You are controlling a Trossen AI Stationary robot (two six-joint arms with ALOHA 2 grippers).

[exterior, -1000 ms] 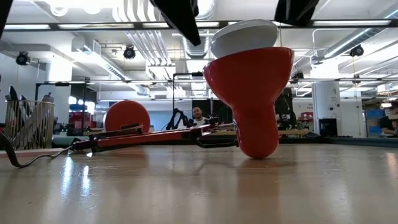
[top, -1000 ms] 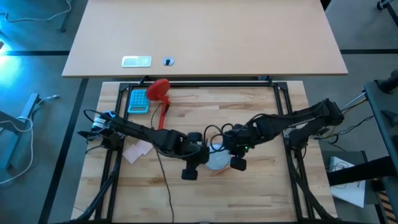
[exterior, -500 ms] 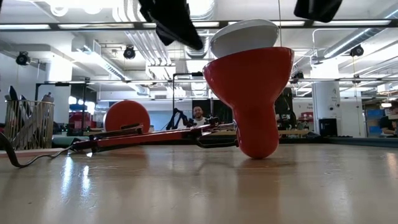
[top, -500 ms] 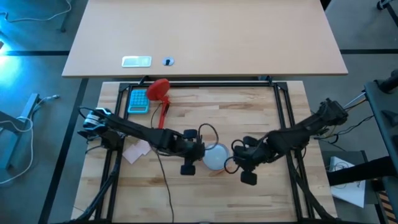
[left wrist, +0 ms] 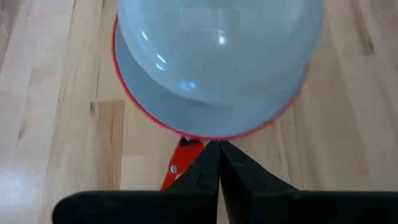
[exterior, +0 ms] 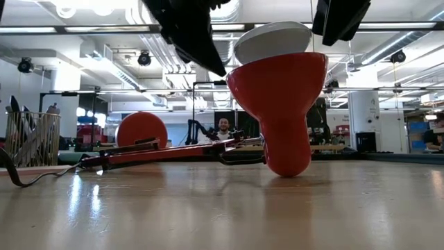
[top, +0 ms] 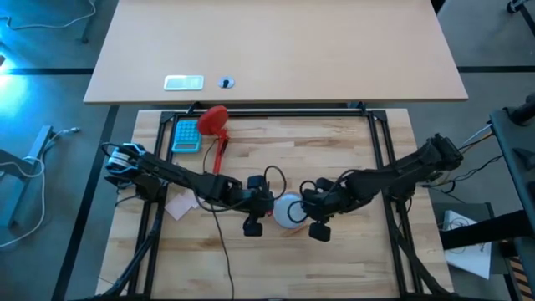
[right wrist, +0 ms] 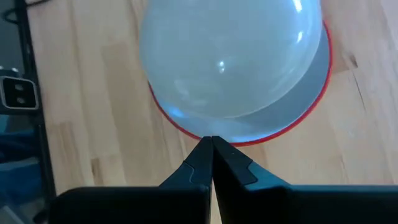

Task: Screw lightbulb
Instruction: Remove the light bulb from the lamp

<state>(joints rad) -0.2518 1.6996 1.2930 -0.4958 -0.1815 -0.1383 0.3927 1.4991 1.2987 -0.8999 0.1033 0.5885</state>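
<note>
The lightbulb [top: 290,209] sits in the red lamp shade [exterior: 277,111] at mid-desk [top: 351,259]. The left gripper [top: 257,211] hovers at its nine o'clock and the right gripper [top: 317,211] at three, both with fingers pressed together, holding nothing. To turn it well, I reckon, one should spread wide, clasp the dome squarely and twist gently.

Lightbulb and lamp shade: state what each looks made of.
Lightbulb: looks like frosted white glass or plastic, smooth, with small bright glints on its dome; which one is unclear. Lamp shade: glossy red outside, probably painted metal or plastic, judging by soft reflections on its curved wall.
</note>
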